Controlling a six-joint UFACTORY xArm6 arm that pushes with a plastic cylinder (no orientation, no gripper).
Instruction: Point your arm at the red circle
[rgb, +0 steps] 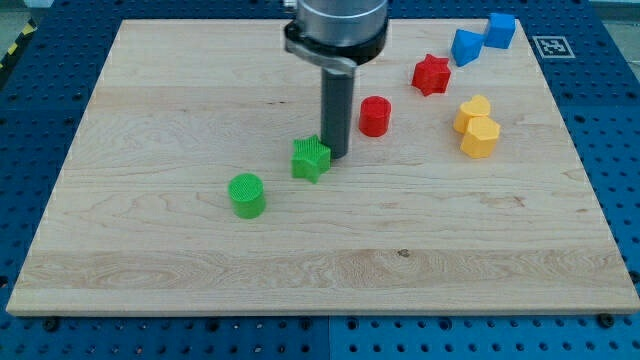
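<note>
The red circle is a short red cylinder standing on the wooden board, right of the board's middle and toward the view's top. My tip is at the end of the dark rod, to the lower left of the red circle and apart from it. The tip sits right beside the green star, at its right edge, touching or nearly touching it.
A green cylinder lies to the lower left of the green star. A red star is at the upper right of the red circle. Two blue blocks sit at the top right. Two yellow blocks lie at the right.
</note>
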